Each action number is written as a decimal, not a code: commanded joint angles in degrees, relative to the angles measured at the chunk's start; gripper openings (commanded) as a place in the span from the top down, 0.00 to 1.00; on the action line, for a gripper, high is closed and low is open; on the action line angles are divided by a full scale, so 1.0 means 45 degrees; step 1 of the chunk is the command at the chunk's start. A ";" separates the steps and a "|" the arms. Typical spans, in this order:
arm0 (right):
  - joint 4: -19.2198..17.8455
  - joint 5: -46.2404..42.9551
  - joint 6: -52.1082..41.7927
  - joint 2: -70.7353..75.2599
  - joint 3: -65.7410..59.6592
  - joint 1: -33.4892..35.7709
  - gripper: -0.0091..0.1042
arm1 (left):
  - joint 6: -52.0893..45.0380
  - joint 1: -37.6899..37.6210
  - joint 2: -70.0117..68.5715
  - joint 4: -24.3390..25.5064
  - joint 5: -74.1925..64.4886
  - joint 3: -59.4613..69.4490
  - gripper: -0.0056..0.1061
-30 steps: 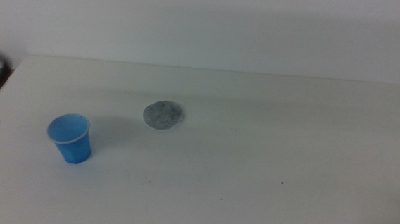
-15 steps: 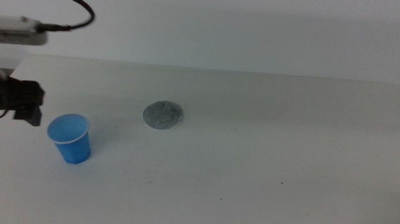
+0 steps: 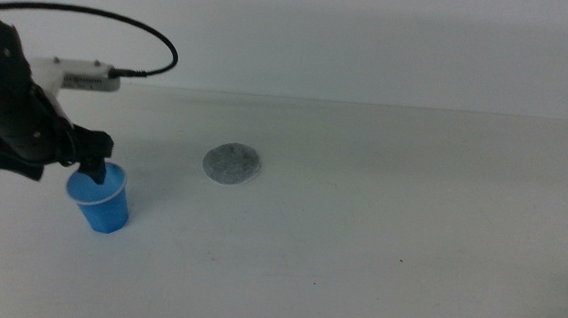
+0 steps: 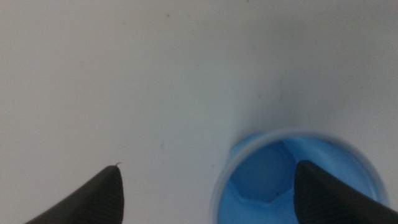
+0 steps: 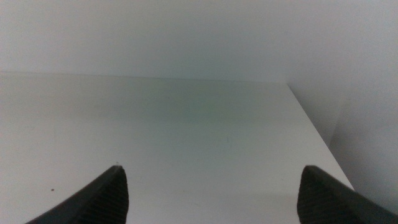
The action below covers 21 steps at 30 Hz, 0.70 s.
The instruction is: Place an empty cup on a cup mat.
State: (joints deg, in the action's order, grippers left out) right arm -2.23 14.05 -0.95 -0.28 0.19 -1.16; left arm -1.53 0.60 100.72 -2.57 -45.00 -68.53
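The cup point(image 3: 100, 197) stands front-left on the table point(image 3: 410, 218), the cup mat point(image 3: 232, 162) apart behind-right of it

The middle view looks forward and down over the whole white table point(image 3: 378, 246). The left wrist view hangs close above the small bright blue plastic cup point(image 4: 292, 180), shared with the middle view point(image 3: 101, 198), frame's left. The right wrist view faces table and wall.
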 commanded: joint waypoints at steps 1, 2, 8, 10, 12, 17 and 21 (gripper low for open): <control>-0.0086 -0.0084 -0.0052 0.0062 -0.0041 0.0027 0.10 | -0.0037 -0.0017 0.0348 -0.0375 0.0357 -0.0067 0.13; -0.0086 -0.0084 -0.0052 0.0062 -0.0041 0.0027 0.10 | -0.0037 -0.0017 0.0497 -0.0489 0.0389 -0.0067 0.15; -0.0086 -0.0084 -0.0052 0.0062 -0.0041 0.0027 0.10 | -0.0610 -0.0017 0.0928 -0.0772 0.0441 -0.0067 0.49; -0.0086 -0.0084 -0.0052 0.0062 -0.0041 0.0027 0.10 | -0.0447 -0.0017 0.0905 -0.0772 0.0441 -0.0067 0.65; -0.0086 -0.0084 -0.0052 0.0062 -0.0041 0.0027 0.10 | -0.0183 -0.0017 0.0904 -0.0905 0.0303 -0.0272 0.81; -0.0086 -0.0084 -0.0052 0.0062 -0.0041 0.0027 0.10 | -0.0129 -0.0331 0.0904 -0.1664 -0.0563 -0.1692 0.97; -0.0086 -0.0084 -0.0052 0.0062 -0.0041 0.0027 0.10 | 0.0340 -0.1080 0.1014 -0.1685 -0.0852 -0.3364 0.97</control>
State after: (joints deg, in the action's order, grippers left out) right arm -2.23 14.05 -0.95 -0.28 0.19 -1.16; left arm -1.50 -2.94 105.24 -9.31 -48.20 -81.21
